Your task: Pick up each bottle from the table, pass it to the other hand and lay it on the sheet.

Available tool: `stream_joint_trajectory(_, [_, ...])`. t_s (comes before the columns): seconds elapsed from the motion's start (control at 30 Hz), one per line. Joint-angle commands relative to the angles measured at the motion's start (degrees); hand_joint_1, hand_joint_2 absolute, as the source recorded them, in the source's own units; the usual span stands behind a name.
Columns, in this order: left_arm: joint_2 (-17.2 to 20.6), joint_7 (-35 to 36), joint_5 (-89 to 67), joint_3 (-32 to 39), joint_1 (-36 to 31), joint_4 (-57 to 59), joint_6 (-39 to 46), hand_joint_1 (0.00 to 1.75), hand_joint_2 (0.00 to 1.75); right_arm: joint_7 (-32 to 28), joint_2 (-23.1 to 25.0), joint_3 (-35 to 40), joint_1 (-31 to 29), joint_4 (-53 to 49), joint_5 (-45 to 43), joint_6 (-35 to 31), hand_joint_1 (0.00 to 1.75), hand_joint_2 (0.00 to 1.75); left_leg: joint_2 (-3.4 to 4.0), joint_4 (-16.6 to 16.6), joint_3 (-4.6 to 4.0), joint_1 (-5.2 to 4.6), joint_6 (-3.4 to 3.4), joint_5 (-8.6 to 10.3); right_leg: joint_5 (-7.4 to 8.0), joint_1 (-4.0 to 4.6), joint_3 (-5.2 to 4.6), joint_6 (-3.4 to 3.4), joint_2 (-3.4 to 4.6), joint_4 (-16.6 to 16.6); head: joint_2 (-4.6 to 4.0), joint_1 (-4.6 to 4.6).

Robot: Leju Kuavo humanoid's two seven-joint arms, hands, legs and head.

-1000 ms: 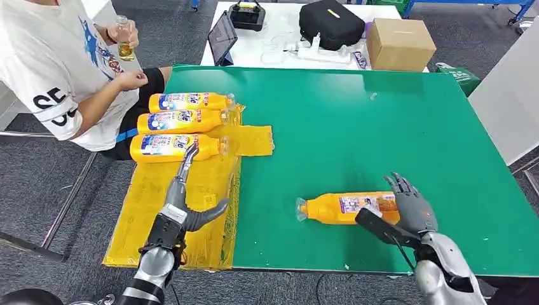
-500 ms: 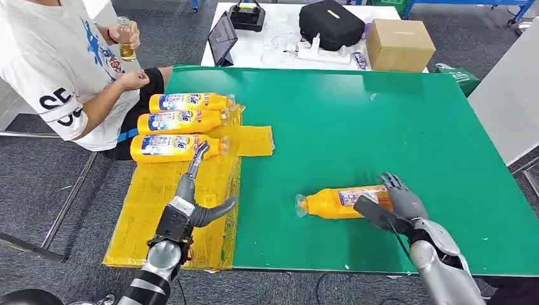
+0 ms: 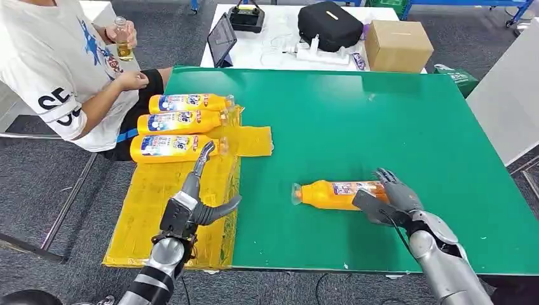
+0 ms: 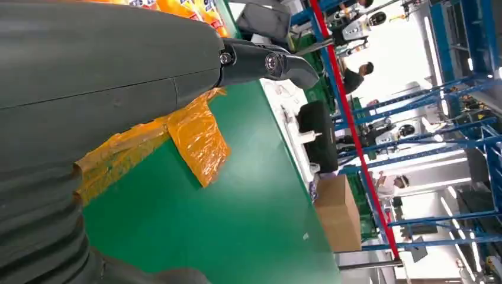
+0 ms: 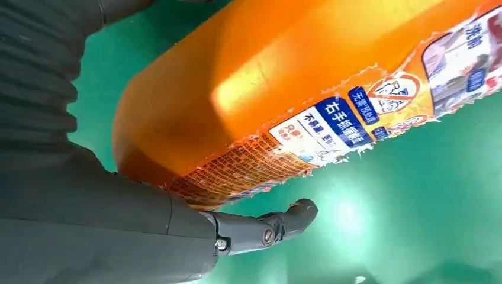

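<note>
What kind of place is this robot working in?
Probably a robotics test hall or workshop, not a home: blue metal racking lines the room, a side table holds a tablet and equipment bag, and a person sits watching.

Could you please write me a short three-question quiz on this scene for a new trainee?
1. How many orange plastic bottles lie on the crinkled yellow plastic sheet?
2. True or false: the robot's left hand holds a bottle.
3. Which hand is at the lone orange bottle on the green table: A) left, B) right?

Key: 1. Three. 2. False; it hovers over the sheet with fingers apart. 3. B, at the bottle's base end; a firm grip cannot be confirmed.
</note>
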Motion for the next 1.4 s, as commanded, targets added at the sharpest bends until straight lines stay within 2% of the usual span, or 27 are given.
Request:
stream_joint_trajectory(0.03, [-0.56,-0.53,1.65,-1.03,-4.61,7.63,-1.37,0.0,1.75,-6.69,-4.54,5.57,-1.86,2.16,-6.22,7.39,0.0,1.75,-0.06,0.01,0.01,0.03,-0.04,0.01,0.0,0.04,0.04,-0.07,-0.1,-0.03,0.0,0.04])
stream_joint_trajectory(0.17, [-0.64,-0.69,2.0,-1.32,-4.88,7.86,-1.77,0.0,1.75,-7.24,-4.55,6.04,-2.62,2.91,-7.7,8.45,0.0,1.75,-0.03,0.01,0.0,0.06,-0.06,0.0,0.03,0.07,0.06,-0.1,-0.05,-0.05,0.0,0.02])
stream_joint_trajectory(0.2, [-0.67,-0.73,2.27,-1.48,-5.02,8.08,-2.03,0.0,1.75,-7.59,-4.63,6.18,-2.36,2.79,-8.78,8.65,0.1,1.75,-0.03,0.0,-0.01,0.05,-0.06,0.01,0.03,0.06,0.06,-0.09,-0.05,-0.06,0.0,0.04])
stream_joint_trajectory(0.23, [-0.69,-0.78,2.55,-1.57,-5.13,8.31,-2.18,0.0,1.75,-7.86,-4.85,6.37,-2.02,2.55,-9.78,8.87,0.35,1.75,0.0,0.01,0.01,0.09,-0.09,0.0,0.04,0.1,0.09,-0.14,-0.04,-0.07,0.0,0.04])
stream_joint_trajectory(0.27, [-0.76,-0.78,2.8,-1.67,-5.25,8.64,-2.33,0.0,1.75,-8.0,-4.98,6.18,-1.42,2.24,-11.01,9.18,0.77,1.75,-0.04,-0.01,0.0,0.07,-0.09,0.0,0.03,0.08,0.09,-0.12,-0.06,-0.07,0.0,0.02])
stream_joint_trajectory(0.3, [-0.81,-0.77,2.99,-1.71,-5.35,8.89,-2.46,0.0,1.75,-8.07,-5.23,6.14,-0.89,1.95,-11.55,9.25,1.31,1.75,-0.04,0.01,0.02,0.11,-0.12,0.0,0.03,0.13,0.12,-0.18,-0.08,-0.09,0.0,0.02])
stream_joint_trajectory(0.33, [-0.84,-0.79,3.1,-1.72,-5.37,8.98,-2.48,0.0,1.75,-8.09,-5.33,6.08,-0.57,1.89,-11.85,9.31,1.31,1.75,-0.1,0.01,0.01,0.1,-0.11,0.0,0.01,0.11,0.12,-0.15,-0.13,-0.08,0.0,0.02])
stream_joint_trajectory(0.4, [-0.86,-0.83,3.37,-1.8,-5.49,9.23,-2.58,0.0,1.75,-8.07,-5.71,5.82,0.09,1.3,-12.97,9.66,1.5,1.75,-0.11,0.0,0.0,0.05,-0.07,0.0,0.0,0.06,0.08,-0.09,-0.1,-0.07,0.0,0.02])
stream_joint_trajectory(0.43, [-0.86,-0.74,3.71,-1.86,-5.51,9.29,-2.83,0.0,1.75,-7.72,-5.79,5.5,0.56,0.9,-13.74,9.79,1.54,1.75,-0.1,0.0,0.04,0.11,-0.11,-0.01,0.0,0.12,0.13,-0.15,-0.12,-0.1,0.0,0.0])
stream_joint_trajectory(0.47, [-0.87,-0.68,3.88,-1.87,-5.51,9.34,-2.94,0.0,1.75,-7.61,-5.95,5.54,0.81,0.62,-13.91,9.86,1.48,1.75,-0.12,-0.02,0.02,0.06,-0.08,0.0,-0.01,0.08,0.11,-0.11,-0.13,-0.09,0.0,0.0])
stream_joint_trajectory(0.93, [-0.98,-0.42,4.51,-1.92,-5.52,9.75,-3.26,0.0,1.75,-6.35,-6.34,6.01,1.52,0.53,-13.6,9.79,1.47,1.75,-0.1,-0.01,0.02,0.08,-0.08,0.01,0.02,0.09,0.1,-0.11,-0.11,-0.1,0.0,0.0])
stream_joint_trajectory(1.07, [-1.05,-0.12,5.12,-2.0,-5.65,10.39,-3.76,0.0,1.75,-5.95,-7.41,6.2,2.92,-0.89,-14.28,10.47,1.57,1.75,-0.14,0.0,0.07,0.17,-0.14,-0.02,0.01,0.19,0.21,-0.2,-0.19,-0.17,0.0,0.02])
stream_joint_trajectory(1.1, [-1.05,-0.1,5.22,-2.01,-5.69,10.52,-3.76,0.0,1.75,-5.9,-7.66,6.24,3.38,-1.41,-14.41,10.57,1.68,1.75,-0.16,-0.01,0.07,0.16,-0.13,-0.01,0.01,0.18,0.21,-0.18,-0.2,-0.17,0.0,0.02])
stream_joint_trajectory(1.17, [-1.05,-0.09,5.23,-2.01,-5.7,10.55,-3.74,0.0,1.75,-5.92,-7.7,6.25,3.56,-1.52,-14.4,10.51,1.69,1.75,-0.17,0.0,0.12,0.22,-0.17,-0.03,0.0,0.25,0.28,-0.26,-0.26,-0.2,0.0,0.0])
stream_joint_trajectory(1.2, [-1.06,-0.1,5.32,-1.97,-5.66,10.58,-3.7,0.0,1.75,-6.06,-7.25,5.78,4.05,-2.06,-14.82,10.28,1.75,1.75,-0.16,0.0,0.01,0.07,-0.06,0.0,-0.01,0.09,0.1,-0.09,-0.16,-0.09,0.0,0.02])
stream_joint_trajectory(1.3, [-1.06,-0.06,5.54,-1.67,-5.34,9.94,-3.48,0.0,1.75,-7.38,-3.93,3.23,5.31,-4.4,-14.84,7.11,1.75,1.75,-0.11,-0.03,0.06,0.1,-0.08,-0.01,0.01,0.11,0.15,-0.11,-0.11,-0.14,0.0,0.02])
stream_joint_trajectory(1.4, [-1.06,0.02,5.54,-0.94,-4.14,7.77,-2.74,0.0,1.75,-10.07,4.54,-1.4,5.78,-10.01,-16.99,0.77,1.75,1.75,0.06,-0.04,0.07,0.13,-0.11,-0.02,0.05,0.15,0.11,-0.14,0.06,-0.15,0.0,0.04])
